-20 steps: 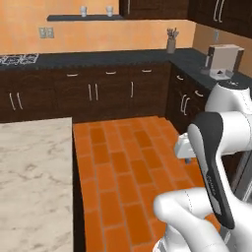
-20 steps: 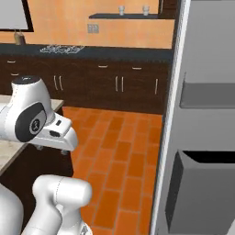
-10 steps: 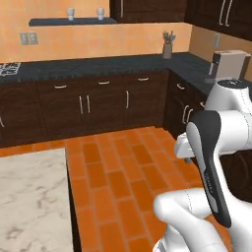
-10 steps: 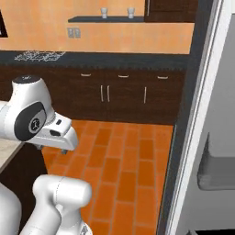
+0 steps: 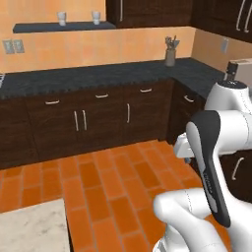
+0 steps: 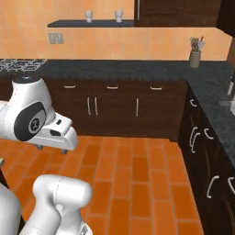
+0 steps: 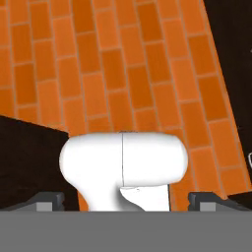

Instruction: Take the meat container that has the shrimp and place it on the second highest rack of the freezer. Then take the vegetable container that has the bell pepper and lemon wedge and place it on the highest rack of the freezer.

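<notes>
Since nothing I am meant to carry is in front of me, the step in hand, as I judge it, is driving and turning the base to find the tray with the shrimp, and doing it well means holding the arm (image 5: 214, 147) tucked in, so it cannot clip the dark cabinets (image 5: 78, 123) or the marble counter corner (image 5: 29, 231) at my lower left. I would only reach out once the base stands square to the tray. Where that tray, the one with the bell pepper and lemon wedge, or the freezer stand, I cannot tell from here; ahead of me lie the black counter (image 5: 98, 74), a wall shelf (image 5: 54, 27) with two cups and a utensil pot (image 5: 170, 54) in the corner. My arm is folded close above the base, elbow high, hand aimed down at the orange brick floor (image 7: 123, 74). My gripper (image 7: 127, 201) is spread as wide as it goes and holds nothing.
</notes>
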